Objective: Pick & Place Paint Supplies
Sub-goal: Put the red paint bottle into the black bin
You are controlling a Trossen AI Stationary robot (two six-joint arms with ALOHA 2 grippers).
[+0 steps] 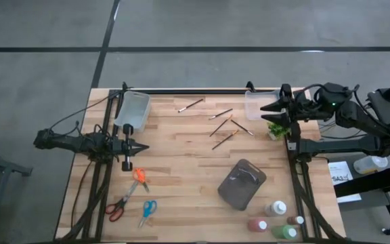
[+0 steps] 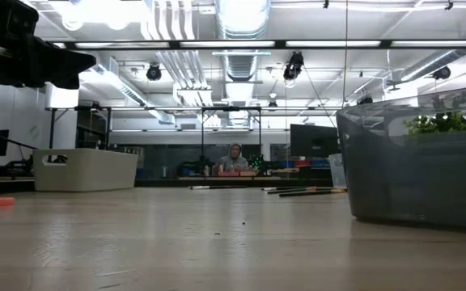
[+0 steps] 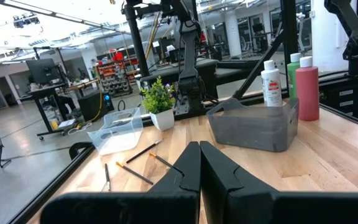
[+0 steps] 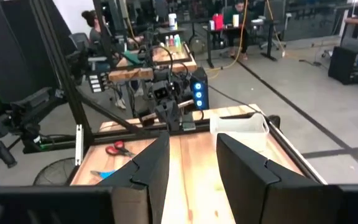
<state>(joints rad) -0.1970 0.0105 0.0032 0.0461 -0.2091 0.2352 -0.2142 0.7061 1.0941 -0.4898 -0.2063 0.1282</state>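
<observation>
Four paint bottles stand upright at the table's near right corner: white (image 1: 276, 208), red (image 1: 257, 225), dark red (image 1: 294, 220) and green (image 1: 286, 232). Several thin dark paintbrushes (image 1: 220, 127) lie scattered on the far middle of the table and also show in the left wrist view (image 3: 138, 152). My left gripper (image 1: 138, 146) is shut and empty at the table's left, its fingers together in its wrist view (image 3: 199, 171). My right gripper (image 1: 271, 108) is open and empty at the far right, above the table, with a gap between its fingers (image 4: 191, 162).
A grey bin (image 1: 242, 184) sits near the bottles. A clear bin (image 1: 133, 110) is at the far left and another (image 1: 259, 103) at the far right, beside a small potted plant (image 1: 276, 129). Orange (image 1: 139, 177), red (image 1: 117, 209) and blue (image 1: 147, 211) scissors lie at the near left.
</observation>
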